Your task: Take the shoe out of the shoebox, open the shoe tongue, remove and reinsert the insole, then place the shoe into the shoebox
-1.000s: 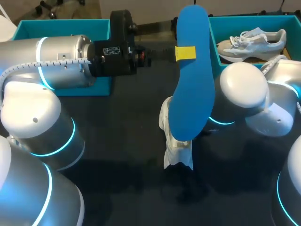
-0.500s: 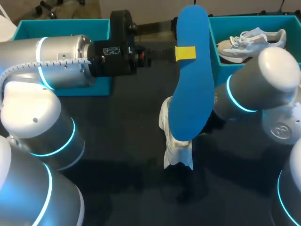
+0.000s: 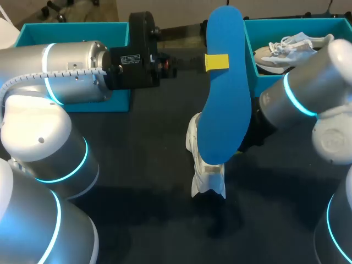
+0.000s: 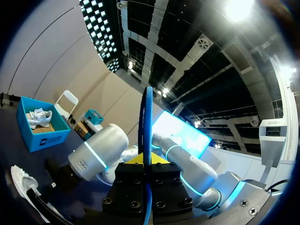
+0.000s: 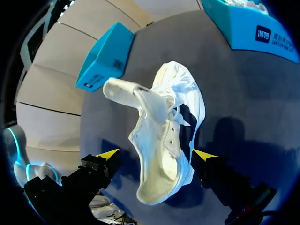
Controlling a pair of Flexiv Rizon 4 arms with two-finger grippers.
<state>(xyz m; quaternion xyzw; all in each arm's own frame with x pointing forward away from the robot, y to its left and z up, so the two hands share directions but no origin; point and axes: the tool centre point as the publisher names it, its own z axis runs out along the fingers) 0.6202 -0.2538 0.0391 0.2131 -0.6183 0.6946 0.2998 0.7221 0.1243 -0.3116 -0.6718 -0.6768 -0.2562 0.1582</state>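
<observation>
— What's the left gripper (image 3: 216, 61) doing up there?
— It's pinching the blue insole (image 3: 223, 99) between its yellow tips, holding it roughly flat, well above the bench (image 3: 137, 181). Seen from that wrist, the insole is running as a thin blue line straight out from between the fingers.
— And the right gripper (image 5: 156, 153)?
— Its fingers are standing spread, one on either side of the white shoe (image 5: 164, 136). I can't tell whether either one is touching it.
— So where's the shoe lying?
— On the bench, outside the shoebox (image 3: 250, 60), just under the insole. Its tongue (image 5: 126, 91) is sticking out, pointing away from the right gripper.
— Anything in the shoebox?
— A second shoe (image 3: 294, 47) is sitting inside. Another blue box (image 3: 71, 33) is lying at the bench's far left, behind the left arm.
</observation>
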